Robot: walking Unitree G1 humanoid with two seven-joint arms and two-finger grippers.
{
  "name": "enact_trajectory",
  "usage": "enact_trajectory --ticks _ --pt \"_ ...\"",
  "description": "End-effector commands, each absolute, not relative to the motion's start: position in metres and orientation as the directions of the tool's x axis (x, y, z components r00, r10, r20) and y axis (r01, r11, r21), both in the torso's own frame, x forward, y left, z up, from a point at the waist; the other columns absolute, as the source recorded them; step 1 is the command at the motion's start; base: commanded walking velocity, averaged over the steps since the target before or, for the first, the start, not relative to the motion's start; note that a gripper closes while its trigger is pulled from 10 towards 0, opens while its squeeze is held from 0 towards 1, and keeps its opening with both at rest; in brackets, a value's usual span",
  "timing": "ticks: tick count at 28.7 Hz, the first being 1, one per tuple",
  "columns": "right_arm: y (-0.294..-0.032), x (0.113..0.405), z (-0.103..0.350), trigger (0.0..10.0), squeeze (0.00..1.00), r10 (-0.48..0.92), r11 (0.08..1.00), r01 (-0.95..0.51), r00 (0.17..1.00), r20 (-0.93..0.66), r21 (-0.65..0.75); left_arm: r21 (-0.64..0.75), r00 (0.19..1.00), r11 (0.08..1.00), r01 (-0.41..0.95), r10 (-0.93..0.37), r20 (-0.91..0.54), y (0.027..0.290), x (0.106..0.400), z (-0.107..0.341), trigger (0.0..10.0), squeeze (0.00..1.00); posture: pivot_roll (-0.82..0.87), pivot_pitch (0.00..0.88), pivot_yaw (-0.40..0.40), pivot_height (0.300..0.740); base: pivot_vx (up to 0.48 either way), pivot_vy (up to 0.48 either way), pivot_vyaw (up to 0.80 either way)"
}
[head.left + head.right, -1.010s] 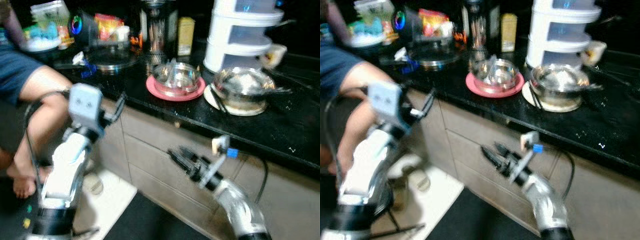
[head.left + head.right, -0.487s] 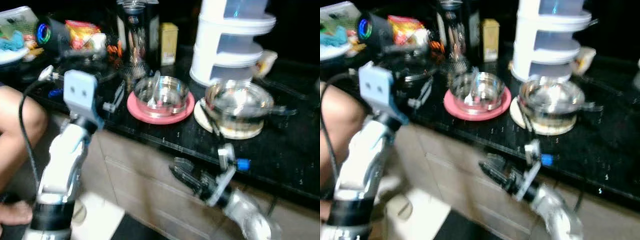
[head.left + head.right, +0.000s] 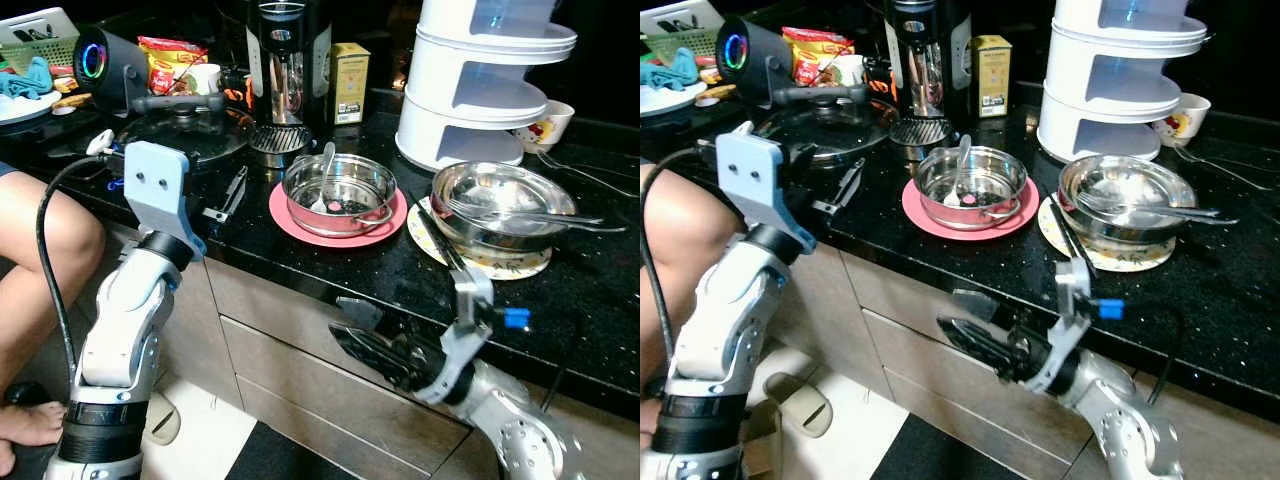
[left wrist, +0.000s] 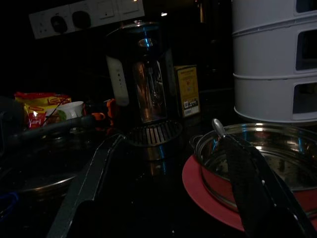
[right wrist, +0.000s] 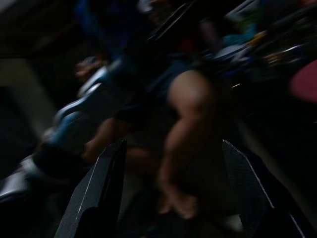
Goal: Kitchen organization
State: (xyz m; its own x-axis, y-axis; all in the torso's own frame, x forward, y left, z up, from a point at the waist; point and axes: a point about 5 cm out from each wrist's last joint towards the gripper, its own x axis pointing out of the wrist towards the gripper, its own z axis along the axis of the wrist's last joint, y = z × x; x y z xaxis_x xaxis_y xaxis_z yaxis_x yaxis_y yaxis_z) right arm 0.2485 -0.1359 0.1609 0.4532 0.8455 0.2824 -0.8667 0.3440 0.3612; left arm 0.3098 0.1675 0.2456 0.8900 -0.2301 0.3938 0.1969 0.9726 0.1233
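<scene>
Spread wide apart, the fingers (image 4: 94,178) of the left gripper (image 3: 228,196) hover just above the black counter (image 3: 400,285), pointing at one o'clock toward a black dispenser, left of a steel pot (image 3: 338,195) holding a spoon (image 3: 325,170). That pot sits on a pink plate (image 3: 300,225) near the counter's front edge. At its three o'clock, a steel bowl (image 3: 500,205) with utensils rests on a patterned plate (image 3: 520,268); a white tiered rack (image 3: 485,85) stands at twelve. Below the counter edge, in front of the drawers (image 3: 300,370), the right gripper (image 3: 375,350) hangs with fingers parted, aimed toward nine o'clock, where a person's leg (image 3: 45,260) shows.
</scene>
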Motion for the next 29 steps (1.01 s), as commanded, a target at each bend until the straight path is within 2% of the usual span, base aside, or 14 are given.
enact_trajectory --ticks 1,3,9,16,20,24,29 --pt "-0.147 0.257 0.17 10.0 0.0 0.804 0.43 -0.835 0.527 0.275 0.344 0.126 0.886 0.974 0.19 -0.225 0.405 0.172 0.311 0.253 10.0 0.0 -0.03 0.0 0.016 0.74 0.0 0.0 -0.41" --pt "-0.154 0.26 0.181 10.0 0.0 0.778 0.452 -0.828 0.547 0.307 0.33 0.128 0.885 0.974 0.185 -0.222 0.409 0.174 0.312 0.255 10.0 0.0 -0.03 0.0 0.017 0.74 0.0 0.0 -0.65" --pt "-0.164 0.26 0.204 10.0 0.0 0.756 0.462 -0.84 0.541 0.368 0.285 0.125 0.875 0.973 0.192 -0.228 0.427 0.177 0.315 0.263 10.0 0.0 -0.04 0.0 0.02 0.74 0.0 0.0 -0.73" --pt "-0.16 0.266 0.221 10.0 0.0 0.712 0.508 -0.82 0.571 0.408 0.262 0.031 0.87 0.973 0.228 -0.218 0.441 0.176 0.32 0.268 10.0 0.0 -0.04 0.0 0.018 0.74 0.0 0.0 0.0" --pt "-0.162 0.27 0.231 10.0 0.0 0.68 0.525 -0.808 0.588 0.439 0.268 0.009 0.867 0.973 0.23 -0.209 0.452 0.178 0.321 0.272 10.0 0.0 -0.04 0.0 0.019 0.74 0.0 0.0 -0.71" --pt "-0.163 0.27 0.235 10.0 0.0 0.686 0.536 -0.808 0.585 0.433 0.243 0.015 0.872 0.974 0.225 -0.208 0.443 0.181 0.322 0.27 10.0 0.0 -0.04 0.0 0.017 0.74 0.0 0.0 -0.8" --pt "-0.147 0.265 0.235 10.0 0.0 0.758 0.518 -0.837 0.544 0.36 0.174 0.026 0.892 0.975 0.22 -0.212 0.399 0.183 0.326 0.26 10.0 0.0 -0.04 0.0 0.01 0.74 0.0 0.0 -0.79"
